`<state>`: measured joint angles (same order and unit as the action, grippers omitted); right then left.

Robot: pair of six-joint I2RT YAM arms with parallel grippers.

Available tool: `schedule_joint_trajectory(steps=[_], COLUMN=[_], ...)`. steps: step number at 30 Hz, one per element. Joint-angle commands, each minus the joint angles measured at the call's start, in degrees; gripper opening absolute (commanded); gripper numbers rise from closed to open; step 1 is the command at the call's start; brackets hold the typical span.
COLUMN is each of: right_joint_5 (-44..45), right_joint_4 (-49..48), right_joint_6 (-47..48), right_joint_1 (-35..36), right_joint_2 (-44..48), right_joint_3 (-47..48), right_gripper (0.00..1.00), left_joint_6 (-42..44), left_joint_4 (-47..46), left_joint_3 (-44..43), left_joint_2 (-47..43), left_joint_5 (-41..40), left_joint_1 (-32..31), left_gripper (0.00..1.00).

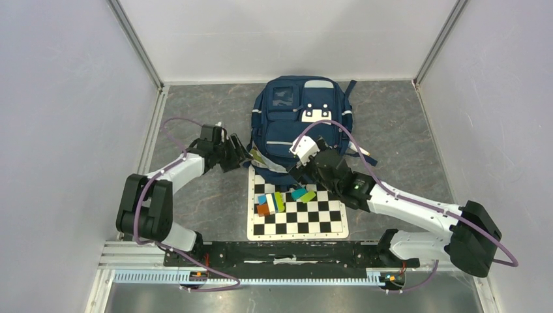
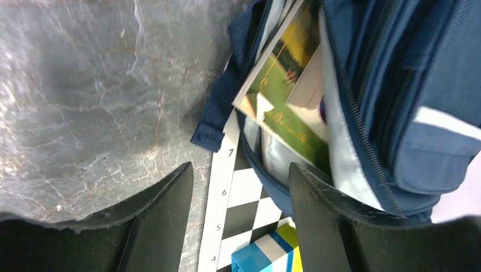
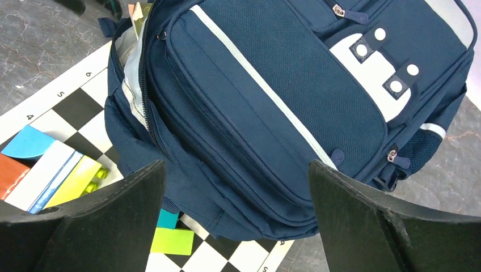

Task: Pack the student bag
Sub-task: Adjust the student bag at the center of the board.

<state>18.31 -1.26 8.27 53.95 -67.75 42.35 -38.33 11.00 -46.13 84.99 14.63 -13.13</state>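
Jaws spread; booklet (image 2: 282,99) in student bag (image 2: 408,85) clear only from left wrist.

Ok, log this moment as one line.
student bag: main compartment open, booklet sticking out | left gripper: open, beside opening | right gripper: open, over bag front | coloured blocks: on chessboard

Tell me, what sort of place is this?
Probably a robotics lab test booth: plain white walls box in a grey table, two robot arms are bolted to a metal rail, and a backpack lies partly on a checkerboard mat.
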Motion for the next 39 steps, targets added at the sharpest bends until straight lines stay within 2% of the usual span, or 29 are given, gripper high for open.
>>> schedule_joint_trajectory(steps=[1, 6, 12, 15, 16, 19, 21, 23, 29, 33, 39], right_joint_5=[0.5, 0.3, 0.7, 1.3, 1.5, 3.0, 6.3, 8.3, 7.1, 2.6, 2.5], right_joint_4=[-0.3, -0.3, -0.2, -0.1, -0.1, -0.1, 0.3, 1.2, 0.8, -2.9, -3.8], right_joint_6=[-2.6, -3.2, -3.0, -2.9, -2.8, -2.5, -3.2, -5.1, -13.9, -17.3, -21.3], right_joint_1=[-0.8, -0.9, -1.0, -1.0, -1.0, -1.0, -1.0, -1.8, -6.4, -8.2, -9.1], right_joint_2=[1.7, 2.3, 3.3, 3.6, 3.7, 3.4, 2.7, 1.7, 2.5, 4.7, 6.8], right_joint_3=[-0.6, -1.1, -2.0, -2.4, -2.4, -2.7, -2.9, -2.8, -4.5, -7.0, -10.5], right_gripper=[0.98, 0.98, 0.98, 0.98, 0.98, 0.98, 0.98, 0.98, 0.98, 0.98, 0.98], left_joint_6=[-3.3, -5.9, -9.2, -11.0, -11.4, -12.3, -12.6, -11.4, 0.6, 4.1, 4.6], left_joint_4=[-7.2, -12.3, -18.4, -21.4, -21.8, -21.7, -20.5, -17.8, -2.2, 2.0, 2.4], left_joint_3=[4.2, 5.5, 5.8, 5.8, 5.7, 5.7, 5.0, 3.3, -5.3, -6.6, -4.5], left_joint_2=[0.7, 4.8, 9.5, 10.9, 10.9, 9.1, 6.4, 3.1, -5.0, -4.4, 0.3], left_joint_5=[5.5, 8.0, 11.6, 14.0, 14.4, 14.1, 13.1, 11.1, -0.8, 0.2, 2.9], left_joint_1=[0.3, 0.2, -0.1, -0.3, -0.3, -0.3, -0.2, -0.2, -0.1, -0.1, -0.1], left_gripper=[0.68, 0.66, 0.6, 0.43, 0.32, 0.08, 0.02, 0.02, 0.03, 0.05, 0.14])
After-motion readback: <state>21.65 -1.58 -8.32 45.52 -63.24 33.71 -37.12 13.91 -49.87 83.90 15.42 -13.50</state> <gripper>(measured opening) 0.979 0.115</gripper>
